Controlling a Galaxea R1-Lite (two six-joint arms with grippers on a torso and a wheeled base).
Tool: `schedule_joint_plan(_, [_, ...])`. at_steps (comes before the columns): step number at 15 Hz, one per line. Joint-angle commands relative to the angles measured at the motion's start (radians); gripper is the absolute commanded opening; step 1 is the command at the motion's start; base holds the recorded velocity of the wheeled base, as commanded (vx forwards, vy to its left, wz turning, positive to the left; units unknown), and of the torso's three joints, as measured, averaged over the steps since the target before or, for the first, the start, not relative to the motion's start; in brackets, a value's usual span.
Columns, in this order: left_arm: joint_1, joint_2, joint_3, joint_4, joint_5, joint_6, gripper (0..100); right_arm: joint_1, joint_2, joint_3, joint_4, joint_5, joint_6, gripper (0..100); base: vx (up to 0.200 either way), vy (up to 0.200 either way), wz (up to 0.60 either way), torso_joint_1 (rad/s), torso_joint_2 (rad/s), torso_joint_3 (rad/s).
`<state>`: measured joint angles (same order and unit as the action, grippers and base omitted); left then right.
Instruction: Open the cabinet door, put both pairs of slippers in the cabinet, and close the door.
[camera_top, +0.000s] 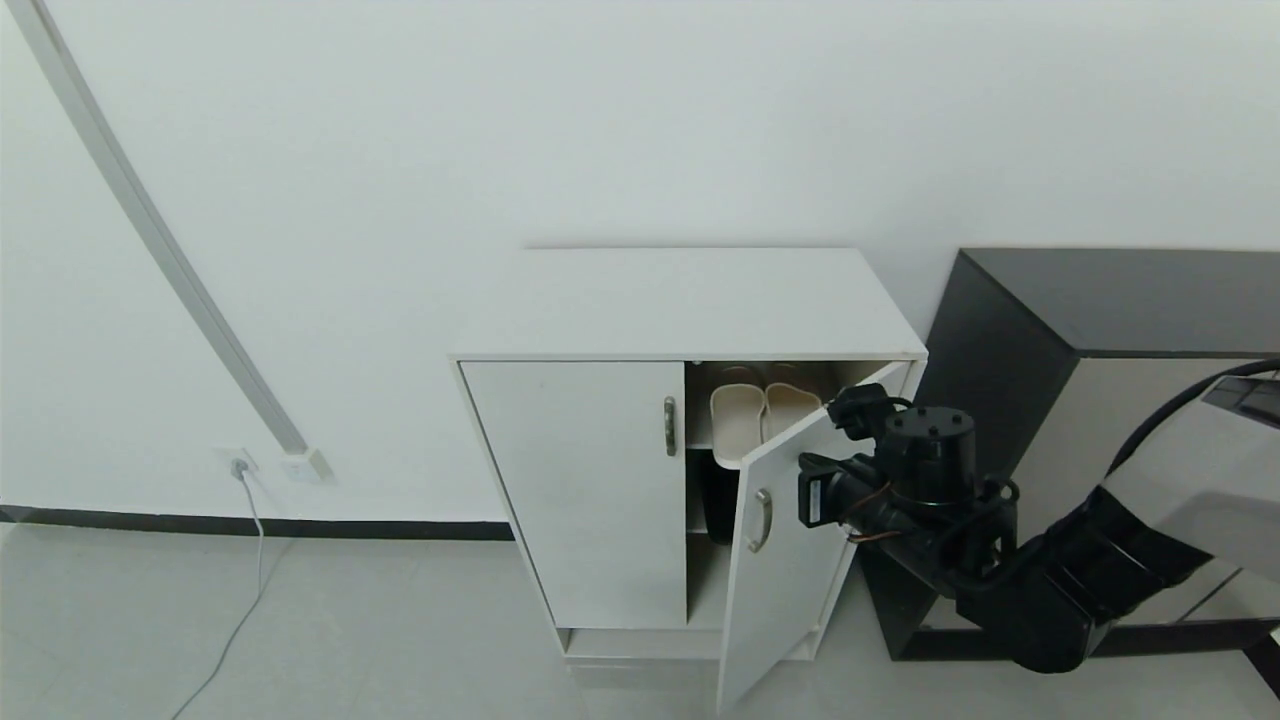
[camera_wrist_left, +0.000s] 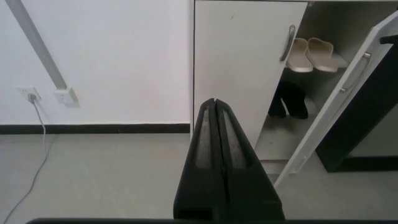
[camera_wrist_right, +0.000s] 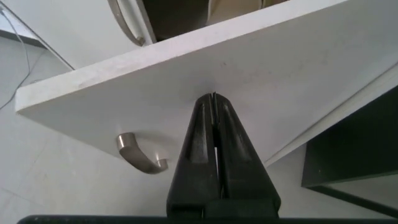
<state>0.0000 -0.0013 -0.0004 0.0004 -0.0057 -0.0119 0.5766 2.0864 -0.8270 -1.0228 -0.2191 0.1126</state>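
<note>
The white cabinet (camera_top: 700, 300) stands against the wall with its left door (camera_top: 580, 490) closed and its right door (camera_top: 790, 540) swung partly open. A beige pair of slippers (camera_top: 762, 415) lies on the upper shelf, and a black pair (camera_wrist_left: 289, 102) sits on the shelf below. My right gripper (camera_top: 850, 405) is shut, its tip (camera_wrist_right: 213, 96) against the open door's outer face, above the metal handle (camera_wrist_right: 140, 155). My left gripper (camera_wrist_left: 214, 102) is shut on nothing, held back from the cabinet's left door.
A black cabinet (camera_top: 1000, 340) stands just right of the open door. A wall socket with a grey cable (camera_top: 240, 465) and a slanted grey conduit (camera_top: 150, 220) are on the wall to the left. Bare grey floor (camera_top: 350, 630) lies in front.
</note>
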Motion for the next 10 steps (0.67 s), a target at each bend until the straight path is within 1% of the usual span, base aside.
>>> schedule_joint_plan(1, [0.0,0.001,0.0,0.0,0.0,0.0,0,-0.003,0.035,-0.035,0.0,0.0,-0.001,0,0.0,0.0,0.0,0.0,0.0,0.0])
schedule_joint_plan(10, [0.0,0.001,0.0,0.0,0.0,0.0,0,-0.034,0.121,-0.153,0.009,0.0,-0.002,0,0.0,0.0,0.0,0.0,0.0,0.0])
